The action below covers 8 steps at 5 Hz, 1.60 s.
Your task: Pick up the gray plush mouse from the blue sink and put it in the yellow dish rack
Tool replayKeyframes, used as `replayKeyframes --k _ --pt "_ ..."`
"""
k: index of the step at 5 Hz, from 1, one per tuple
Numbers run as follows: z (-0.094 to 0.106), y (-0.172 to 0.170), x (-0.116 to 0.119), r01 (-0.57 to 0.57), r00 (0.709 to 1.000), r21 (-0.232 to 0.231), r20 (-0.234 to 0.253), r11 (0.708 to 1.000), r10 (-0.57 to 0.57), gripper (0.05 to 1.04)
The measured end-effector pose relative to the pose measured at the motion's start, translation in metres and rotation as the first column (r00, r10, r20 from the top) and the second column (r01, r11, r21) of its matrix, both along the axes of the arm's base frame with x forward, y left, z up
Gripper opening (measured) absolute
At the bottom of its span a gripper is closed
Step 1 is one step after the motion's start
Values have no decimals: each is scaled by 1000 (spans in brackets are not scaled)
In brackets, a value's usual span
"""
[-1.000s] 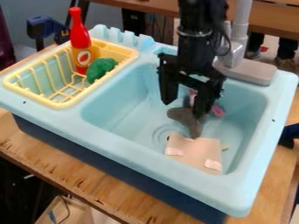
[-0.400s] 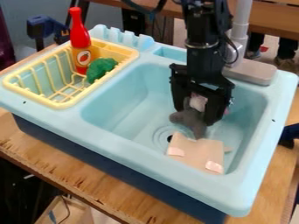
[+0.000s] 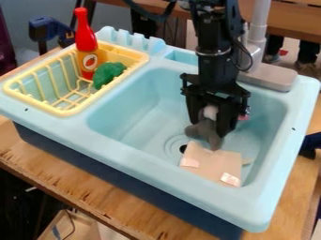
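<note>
Low over the sink basin, my black gripper (image 3: 209, 125) hangs open, with its two fingers on either side of a grey plush toy (image 3: 205, 131). The toy's pale upper part shows between them, while its darker body sticks out below. I cannot tell whether either finger presses on it. A bit of pink (image 3: 243, 116) peeks out beside the gripper. The toy's lower end meets the top edge of a tan cardboard piece (image 3: 210, 164) with pale patches at its corners.
A yellow drying rack (image 3: 69, 111) at the left holds a red bottle (image 3: 87, 42) and green broccoli (image 3: 108, 75). The grey faucet (image 3: 270, 75) stands close behind the arm at the right. The light-blue sink's rim (image 3: 125, 145) surrounds the basin.
My gripper has moved right and slightly down around the plush toy, and its fingers have lately drawn a little closer together. The toy and cardboard have shifted slightly.
</note>
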State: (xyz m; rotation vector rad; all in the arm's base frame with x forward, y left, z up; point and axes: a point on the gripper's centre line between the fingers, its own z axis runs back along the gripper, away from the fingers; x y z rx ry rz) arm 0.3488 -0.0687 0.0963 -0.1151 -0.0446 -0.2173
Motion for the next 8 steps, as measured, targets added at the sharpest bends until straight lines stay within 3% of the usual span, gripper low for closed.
replayKeyframes --k 1,2,3,4,5,6,8 --pt "0 3 1 -16 1000 7 -1 1000 16 680" --pt "7 15 2 -59 998 51 23 997 58 671" --pt "50 34 -1 -116 984 71 143 991 105 667" --pt "99 51 -27 -215 949 -18 231 977 213 666" --pt "137 80 -61 -327 910 -75 242 942 335 666" --pt "147 116 -92 -469 866 9 199 883 458 666" --pt "121 176 -90 -621 783 103 130 777 608 666"
